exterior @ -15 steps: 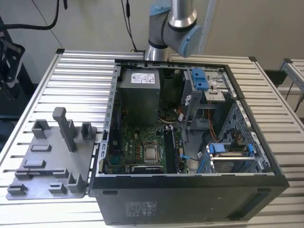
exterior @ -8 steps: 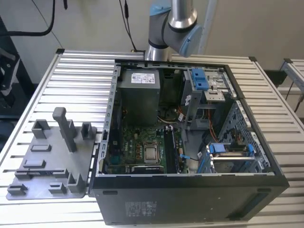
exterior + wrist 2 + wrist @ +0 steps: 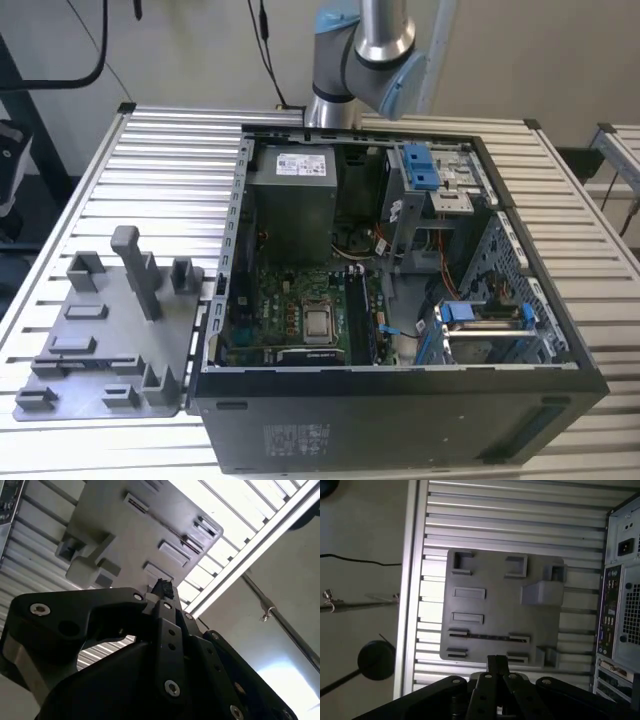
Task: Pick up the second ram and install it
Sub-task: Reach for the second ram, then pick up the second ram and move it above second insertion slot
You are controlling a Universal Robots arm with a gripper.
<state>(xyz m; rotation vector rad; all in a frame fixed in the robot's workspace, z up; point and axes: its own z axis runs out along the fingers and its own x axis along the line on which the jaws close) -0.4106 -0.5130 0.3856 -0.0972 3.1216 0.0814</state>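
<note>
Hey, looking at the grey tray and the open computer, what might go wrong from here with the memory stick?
1. The memory stick shows as a thin strip held between two holders on the grey tray. The hand is not yet at it, and a slightly off approach might tip or jam it.
2. Inside the computer case, loose cables lie beside the motherboard, so the stick may snag them on the way in.

An open computer case (image 3: 400,425) lies on a slatted metal table (image 3: 170,160), power supply (image 3: 292,205) and several blue clips (image 3: 420,166) showing inside. A grey plastic tray (image 3: 105,345) sits just beside it.
</note>
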